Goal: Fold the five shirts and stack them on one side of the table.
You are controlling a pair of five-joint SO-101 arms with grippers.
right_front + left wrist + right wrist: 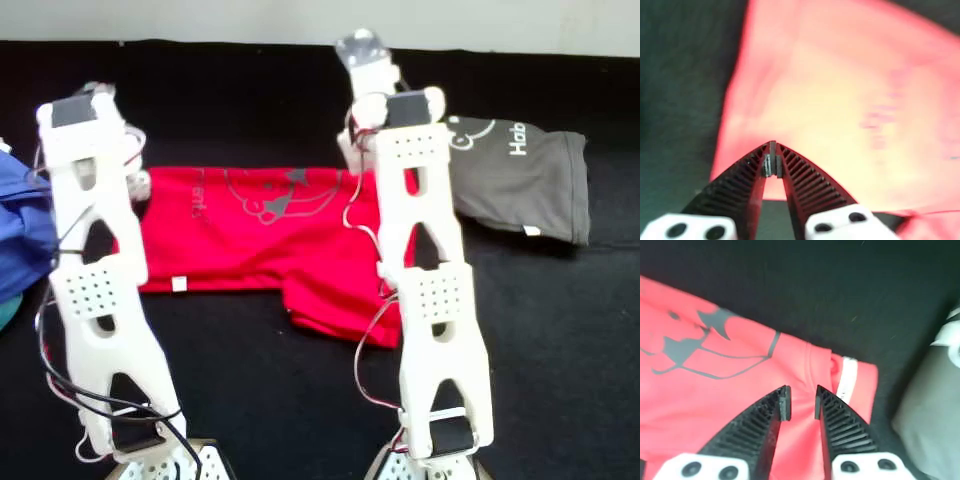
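Presently: red shirt (250, 240), mid-fold, beneath my left end effector (771, 151), closed, and right end effector (802, 402), narrowly parted; next, I'd grip cloth.

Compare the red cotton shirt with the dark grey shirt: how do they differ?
The red printed shirt lies spread wide mid-table, one part sticking out toward the front; the dark grey shirt is folded into a compact block at the right side. The red one covers far more area than the grey. Both rest on the black table, prints up.

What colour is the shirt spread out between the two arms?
The shirt is red with a grey drawing; high view.
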